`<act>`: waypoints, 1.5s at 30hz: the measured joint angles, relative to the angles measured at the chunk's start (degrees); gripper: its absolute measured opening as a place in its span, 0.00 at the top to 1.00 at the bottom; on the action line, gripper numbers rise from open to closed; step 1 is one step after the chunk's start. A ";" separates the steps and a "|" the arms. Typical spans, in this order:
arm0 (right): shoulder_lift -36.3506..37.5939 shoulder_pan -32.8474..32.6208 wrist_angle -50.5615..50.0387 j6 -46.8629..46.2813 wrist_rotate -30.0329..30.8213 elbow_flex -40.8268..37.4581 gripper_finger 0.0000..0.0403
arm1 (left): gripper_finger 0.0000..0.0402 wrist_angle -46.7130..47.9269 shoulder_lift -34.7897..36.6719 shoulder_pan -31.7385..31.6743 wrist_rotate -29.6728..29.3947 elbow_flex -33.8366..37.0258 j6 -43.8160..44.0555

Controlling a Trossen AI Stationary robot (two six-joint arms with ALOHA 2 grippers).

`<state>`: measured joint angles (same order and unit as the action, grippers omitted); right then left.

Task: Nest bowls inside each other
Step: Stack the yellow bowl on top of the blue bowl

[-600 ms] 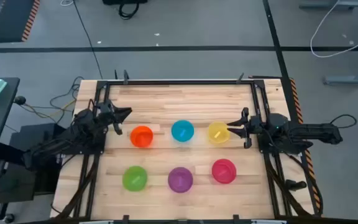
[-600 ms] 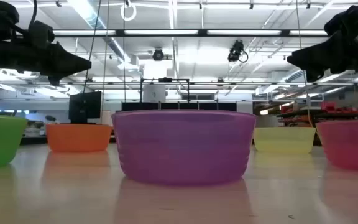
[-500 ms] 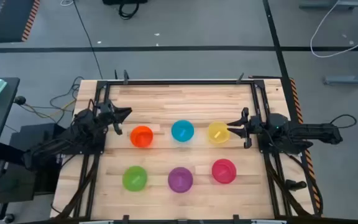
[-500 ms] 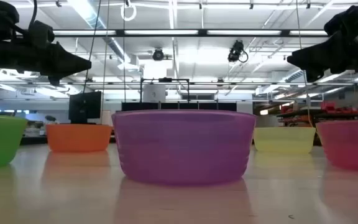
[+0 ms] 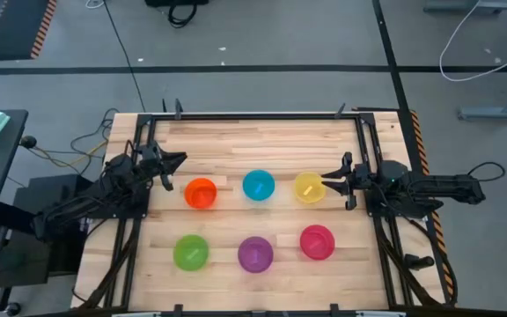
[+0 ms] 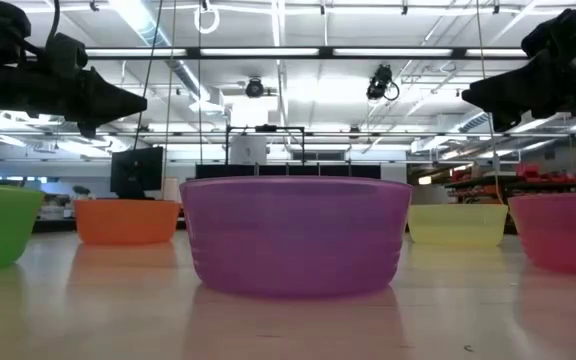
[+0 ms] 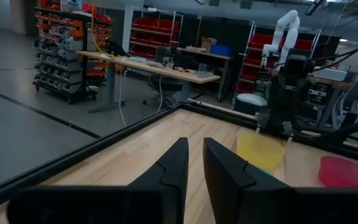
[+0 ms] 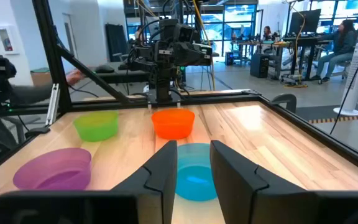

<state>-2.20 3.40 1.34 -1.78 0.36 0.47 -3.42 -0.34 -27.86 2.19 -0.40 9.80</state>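
Six bowls are set apart in two rows on the table, none nested. The right gripper, narrowly parted and empty, is held just beside the yellow bowl; the left gripper, also narrowly parted, near the orange bowl. A thin rim could be pinched poorly and the light bowl tipped

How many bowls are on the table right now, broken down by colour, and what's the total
Orange bowl: 1
Blue bowl: 1
Yellow bowl: 1
Green bowl: 1
Purple bowl: 1
Pink-red bowl: 1
Total: 6 bowls, all standing apart, none nested yet.
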 joint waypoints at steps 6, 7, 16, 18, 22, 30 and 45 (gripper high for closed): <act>-0.02 0.00 0.02 0.01 0.02 0.00 0.74 | 0.84 0.00 0.00 0.00 -0.02 0.00 -0.02; -0.02 0.00 0.00 0.02 0.02 0.00 0.74 | 0.84 -0.02 -0.02 0.02 0.00 0.00 -0.02; 0.00 0.02 0.00 0.00 0.02 0.00 0.74 | 0.86 0.00 0.00 0.02 -0.02 0.00 0.00; 0.00 0.01 0.01 0.00 0.02 0.00 0.74 | 0.86 -0.01 -0.01 0.02 -0.02 0.01 -0.02; -0.01 0.01 0.00 0.00 0.00 0.00 0.74 | 0.85 -0.02 -0.01 0.02 -0.01 0.00 -0.02; 0.00 0.01 0.01 0.01 0.02 0.00 0.74 | 0.85 -0.01 -0.02 0.01 -0.02 0.01 -0.01; -0.02 0.01 0.01 0.01 0.01 0.00 0.74 | 0.84 -2.05 -0.02 0.00 0.00 0.02 0.00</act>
<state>-2.22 3.41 1.35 -1.77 0.37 0.47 -5.47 -0.36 -27.85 2.20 -0.38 9.81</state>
